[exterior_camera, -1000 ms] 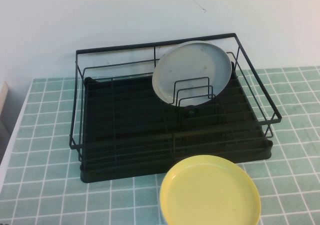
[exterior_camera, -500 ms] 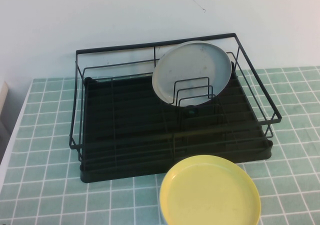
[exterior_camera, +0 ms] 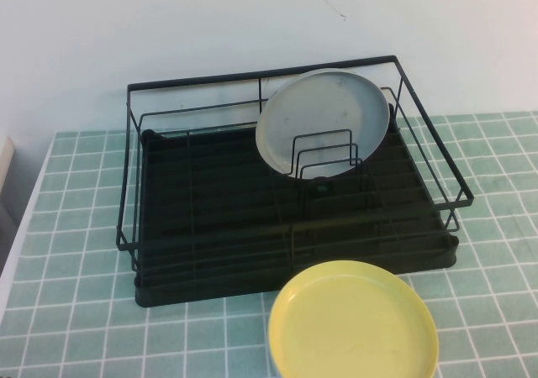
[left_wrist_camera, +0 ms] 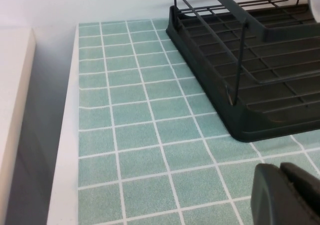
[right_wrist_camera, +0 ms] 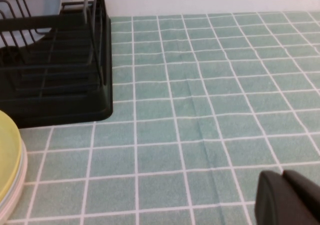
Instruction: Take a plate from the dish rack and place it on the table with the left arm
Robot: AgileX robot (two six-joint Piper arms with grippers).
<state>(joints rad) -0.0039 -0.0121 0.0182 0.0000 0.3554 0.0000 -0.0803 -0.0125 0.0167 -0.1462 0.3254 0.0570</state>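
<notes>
The pale-yellow plate (exterior_camera: 353, 323) lies flat on the green tiled table (exterior_camera: 76, 311), just in front of the dish rack's front right corner. Its edge also shows in the right wrist view (right_wrist_camera: 6, 160). The black wire dish rack (exterior_camera: 210, 210) stands mid-table and also shows in the left wrist view (left_wrist_camera: 260, 85). Neither arm shows in the high view. My left gripper (left_wrist_camera: 280, 171) is shut and empty, low over the tiles off the rack's left front corner. My right gripper (right_wrist_camera: 282, 177) is shut and empty over the tiles to the right of the rack.
A grey-blue plate (exterior_camera: 324, 122) stands upright against the wire dividers at the rack's back right. A white wall rises behind the rack. The table's left edge (left_wrist_camera: 62, 160) drops off beside a pale counter (left_wrist_camera: 12, 85). Bare tiles (right_wrist_camera: 225, 85) lie right of the rack.
</notes>
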